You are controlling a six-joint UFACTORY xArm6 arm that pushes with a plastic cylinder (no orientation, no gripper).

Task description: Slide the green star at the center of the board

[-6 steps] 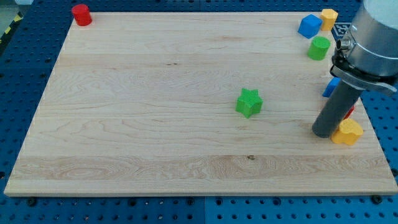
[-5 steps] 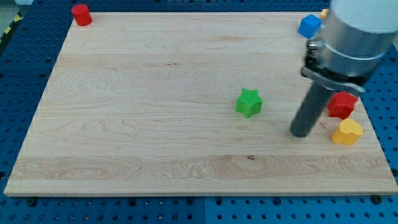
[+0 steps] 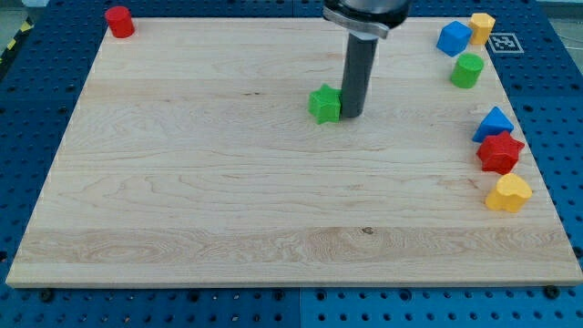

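The green star (image 3: pixel 323 104) lies on the wooden board (image 3: pixel 182 182), a little right of and above the board's middle. My tip (image 3: pixel 352 114) stands just to the star's right, touching or nearly touching its right side. The dark rod rises from there to the view's top edge.
A red cylinder (image 3: pixel 118 20) sits at the top left corner. At the top right are a blue block (image 3: pixel 453 37), a yellow block (image 3: pixel 482 25) and a green cylinder (image 3: pixel 467 70). On the right edge lie a blue triangle (image 3: pixel 495 122), a red star (image 3: pixel 500 152) and a yellow heart (image 3: pixel 508 193).
My tip swept from the right edge leftward and upward, reaching the green star's right side. The star has moved up and to the left of where it lay.
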